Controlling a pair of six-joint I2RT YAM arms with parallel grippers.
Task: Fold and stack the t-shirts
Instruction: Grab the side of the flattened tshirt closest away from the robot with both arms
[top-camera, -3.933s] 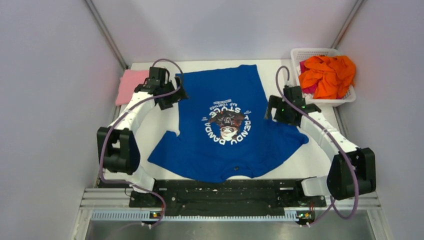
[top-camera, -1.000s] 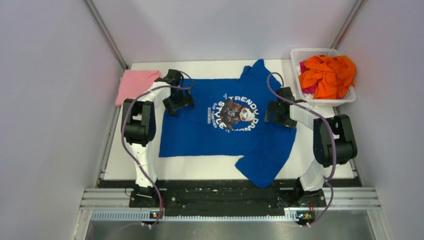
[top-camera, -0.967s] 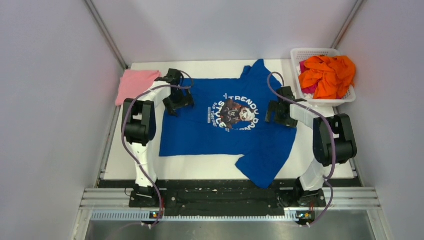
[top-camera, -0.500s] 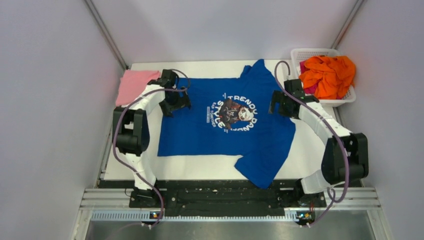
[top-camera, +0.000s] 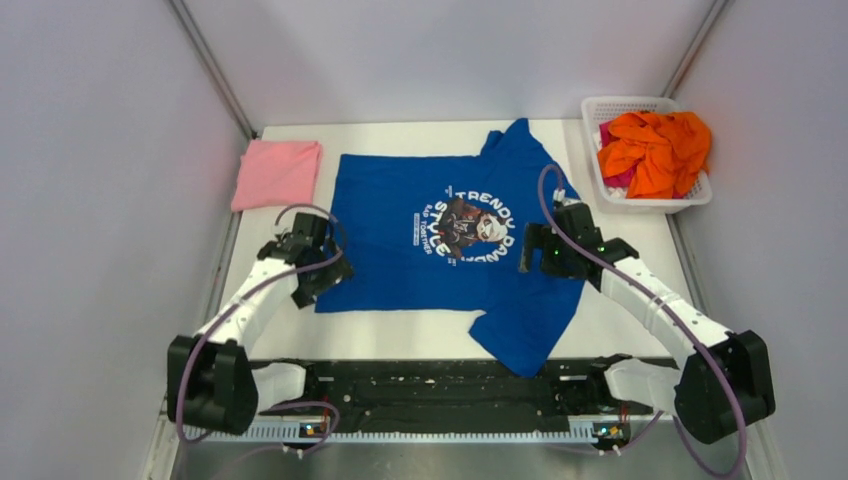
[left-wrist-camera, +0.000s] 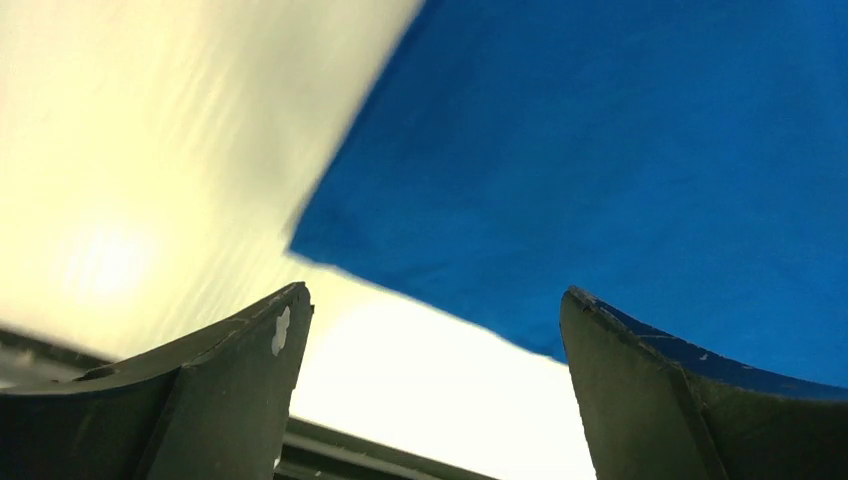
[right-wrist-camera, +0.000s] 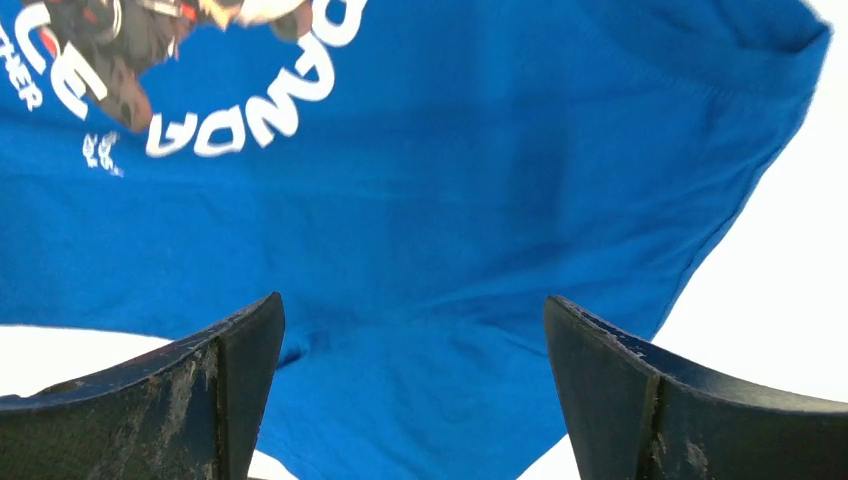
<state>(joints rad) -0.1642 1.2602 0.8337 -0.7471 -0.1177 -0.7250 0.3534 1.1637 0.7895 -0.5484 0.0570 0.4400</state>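
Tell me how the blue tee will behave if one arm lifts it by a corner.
Likely floppy: the blue tee lies limp and flat on the table, its near sleeve skewed, so a lifted corner would probably drape and drag the rest. It looks thin and light, so a push would likely bunch it rather than slide it whole.

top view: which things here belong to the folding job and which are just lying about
Job: blue t-shirt, spread out; pink t-shirt, folded at far left; orange t-shirts, bunched in the white basket.
Just lying about: the white basket itself; the table.
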